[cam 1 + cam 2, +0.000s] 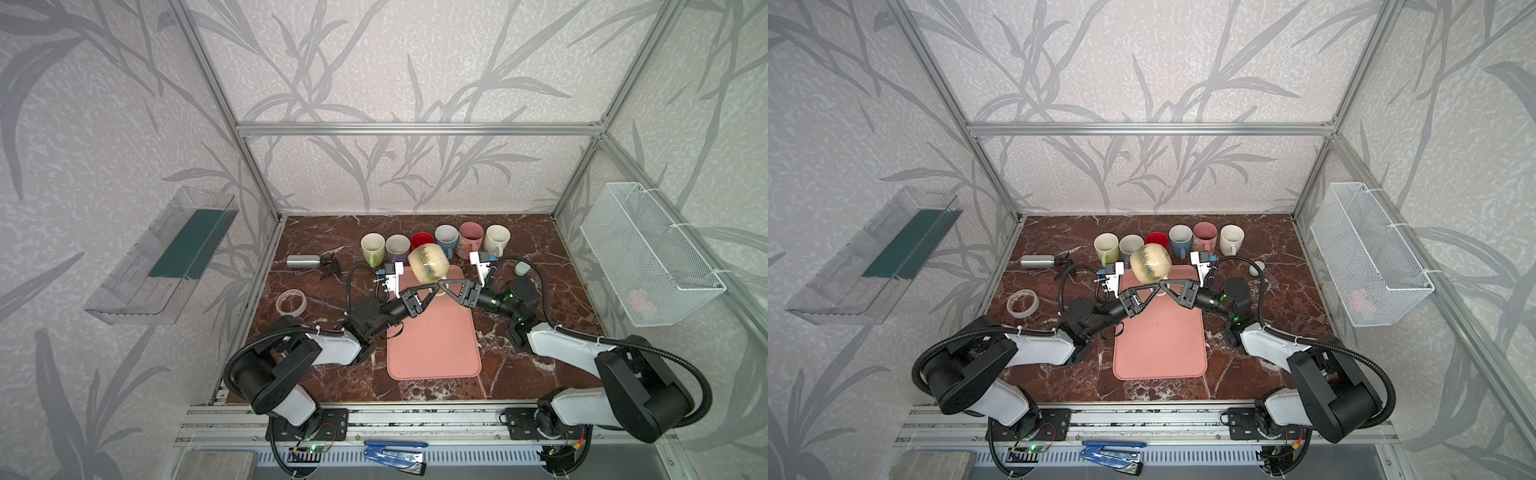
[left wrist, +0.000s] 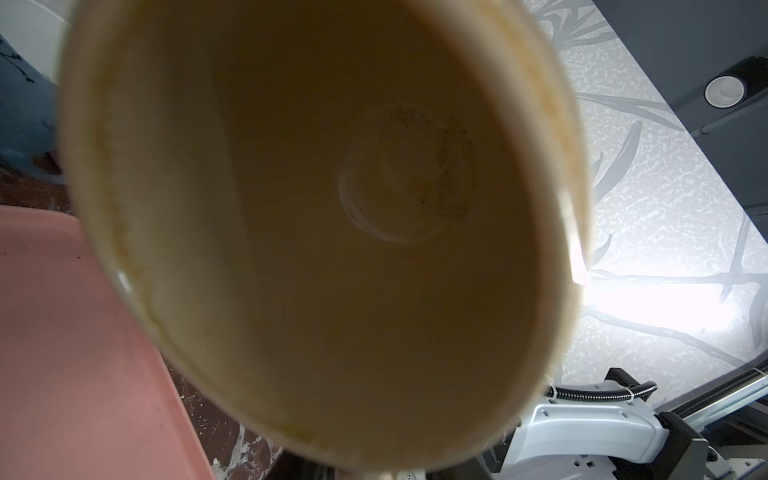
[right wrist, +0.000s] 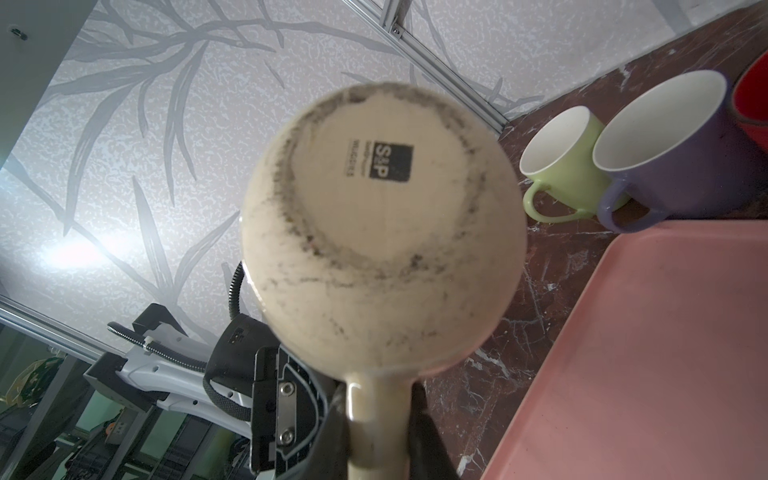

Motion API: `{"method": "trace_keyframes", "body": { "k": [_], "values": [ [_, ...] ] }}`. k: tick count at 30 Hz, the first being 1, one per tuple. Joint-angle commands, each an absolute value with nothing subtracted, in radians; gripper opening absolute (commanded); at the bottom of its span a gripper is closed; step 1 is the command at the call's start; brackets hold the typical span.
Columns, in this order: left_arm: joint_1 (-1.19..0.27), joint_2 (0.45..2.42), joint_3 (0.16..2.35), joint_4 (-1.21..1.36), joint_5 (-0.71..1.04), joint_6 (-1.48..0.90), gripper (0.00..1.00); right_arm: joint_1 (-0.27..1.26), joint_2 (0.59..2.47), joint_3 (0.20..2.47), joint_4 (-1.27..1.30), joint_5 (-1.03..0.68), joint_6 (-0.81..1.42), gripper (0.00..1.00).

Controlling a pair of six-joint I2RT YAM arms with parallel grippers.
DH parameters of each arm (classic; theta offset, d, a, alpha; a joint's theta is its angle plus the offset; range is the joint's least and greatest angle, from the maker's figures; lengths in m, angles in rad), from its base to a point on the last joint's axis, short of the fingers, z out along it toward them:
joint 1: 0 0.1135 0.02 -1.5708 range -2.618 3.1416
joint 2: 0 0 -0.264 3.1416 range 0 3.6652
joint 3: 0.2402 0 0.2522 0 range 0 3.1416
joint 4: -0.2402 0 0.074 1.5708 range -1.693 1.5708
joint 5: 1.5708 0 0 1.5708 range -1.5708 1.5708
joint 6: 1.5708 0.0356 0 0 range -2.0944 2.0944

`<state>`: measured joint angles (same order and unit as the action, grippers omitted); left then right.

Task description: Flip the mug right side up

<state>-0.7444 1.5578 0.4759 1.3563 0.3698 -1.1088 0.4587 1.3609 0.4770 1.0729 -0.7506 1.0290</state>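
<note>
Mug (image 1: pixel 428 262), cream with dark speckling, hangs on its side above the far end of the pink tray (image 1: pixel 434 345), clear of the tray's surface in both top views; its handle points down and toward the near side, where the two end effectors meet. The right end effector (image 1: pixel 444 286) is clenched on that handle; the right wrist view shows the mug (image 3: pixel 382 232) base-on, with a printed stamp and a grimy ring, and the handle pinched between dark fingers (image 3: pixel 430 436). The left end effector (image 1: pixel 432 287) reaches in from the left, its tips just beside the handle and the right end effector's tips; whether it grips anything cannot be told, since the left wrist view is filled by the mug (image 2: pixel 332 208), mouth-on with a pale interior, and shows no fingers; so the mouth faces the left arm and the base faces the right arm.

Beyond the tray, on the far part of the tabletop (image 1: pixel 519 365), six mugs stand upright in a row: green mug (image 1: pixel 372 246), purple mug (image 1: pixel 397 247), red mug (image 1: pixel 422 240), blue mug (image 1: pixel 446 237), pink mug (image 1: pixel 470 237), white mug (image 1: pixel 496 240); the held mug partly covers the red mug in both top views. Left of the tray a metal bottle (image 1: pixel 303 262) lies on its side; a tape roll (image 1: pixel 291 301) lies nearer; a small grey object (image 1: pixel 521 268) sits right of the tray.
</note>
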Motion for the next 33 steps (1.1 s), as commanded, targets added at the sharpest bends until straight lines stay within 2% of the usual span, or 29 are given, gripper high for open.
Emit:
{"method": "trace_keyframes", "body": {
  "k": [1,6,14,21,22,29,33],
  "values": [
    [-0.742,1.553,0.514,1.411,0.385,-1.114,0.27,0.475,1.358,0.491,1.200,-0.781,1.015,0.00],
    [-0.742,1.551,0.512,1.412,0.384,-1.112,0.21,0.488,1.378,0.497,1.202,-0.783,1.014,0.00],
    [-0.742,1.564,0.518,1.412,0.401,-1.124,0.01,0.516,1.404,0.498,1.204,-0.770,1.006,0.00],
    [-0.740,1.549,0.499,1.412,0.394,-1.108,0.00,0.519,1.424,0.495,1.197,-0.776,0.998,0.00],
    [-0.739,1.544,0.491,1.413,0.392,-1.105,0.00,0.518,1.422,0.494,1.192,-0.776,0.995,0.02],
    [-0.730,1.516,0.428,1.411,0.373,-1.085,0.00,0.518,1.432,0.482,1.161,-0.766,0.969,0.36],
    [-0.730,1.500,0.399,1.413,0.345,-1.069,0.00,0.518,1.465,0.472,1.195,-0.765,0.981,0.44]
  ]
}}
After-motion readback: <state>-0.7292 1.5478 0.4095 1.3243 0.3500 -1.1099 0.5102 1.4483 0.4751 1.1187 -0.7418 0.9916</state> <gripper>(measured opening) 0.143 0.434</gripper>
